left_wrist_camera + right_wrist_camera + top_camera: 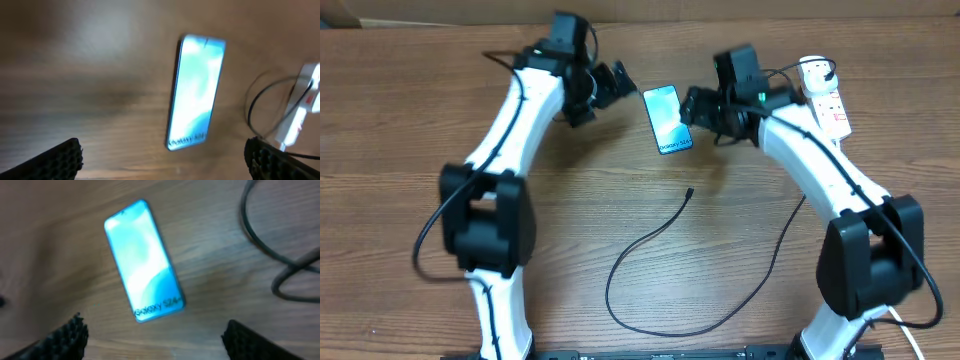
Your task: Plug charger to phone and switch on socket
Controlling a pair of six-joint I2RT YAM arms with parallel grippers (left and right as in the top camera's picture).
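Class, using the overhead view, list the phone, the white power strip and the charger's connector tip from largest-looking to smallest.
1. White power strip and Galaxy S24 phone: too alike to rank; the strip looks longer, the phone wider.
2. Charger's connector tip: clearly smallest.

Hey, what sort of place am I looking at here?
Probably a robotics test bench rather than a home: left arm and right arm reach over a wood-grain table laid out with a phone, charger and socket.
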